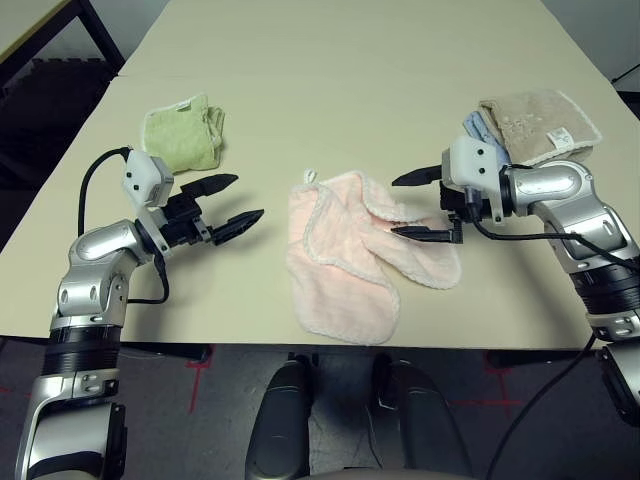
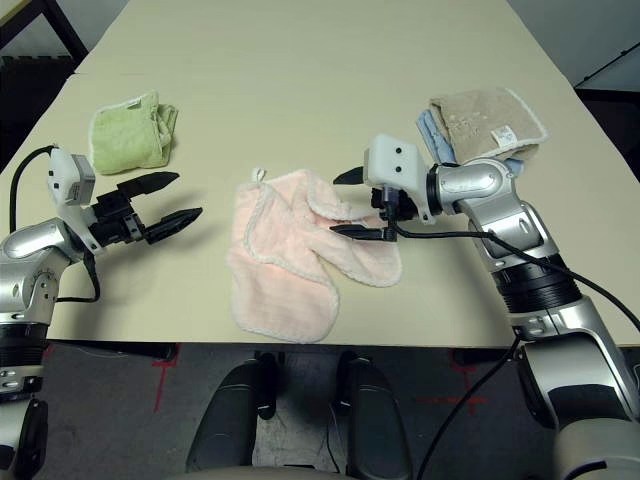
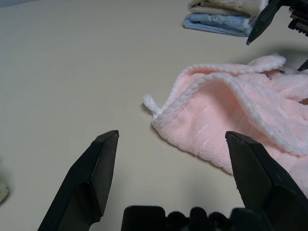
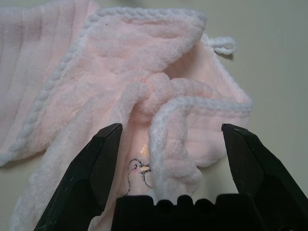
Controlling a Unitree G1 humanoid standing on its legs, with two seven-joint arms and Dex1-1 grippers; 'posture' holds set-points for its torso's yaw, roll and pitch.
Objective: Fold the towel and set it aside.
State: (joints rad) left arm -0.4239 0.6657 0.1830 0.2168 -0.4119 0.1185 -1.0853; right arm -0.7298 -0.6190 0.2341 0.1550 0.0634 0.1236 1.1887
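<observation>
The towel [image 1: 345,260], pale pink with white corded edging, lies crumpled and partly folded over itself near the front middle of the bench [image 1: 330,90], its small white loop [image 1: 310,177] sticking out at the far left corner. A small embroidered figure [image 4: 138,169] shows on the cloth in the right wrist view. The right hand [image 1: 418,205] hangs over the towel's right portion with its two black fingers spread wide, gripping nothing. The left hand [image 1: 228,203] stands to the left of the towel, apart from it, fingers likewise spread and empty, pointing toward the cloth. A light green towel [image 1: 185,132] sits on the bench behind the left hand. A beige towel [image 1: 535,125] rests on a blue towel [image 1: 480,128] behind the right hand.
</observation>
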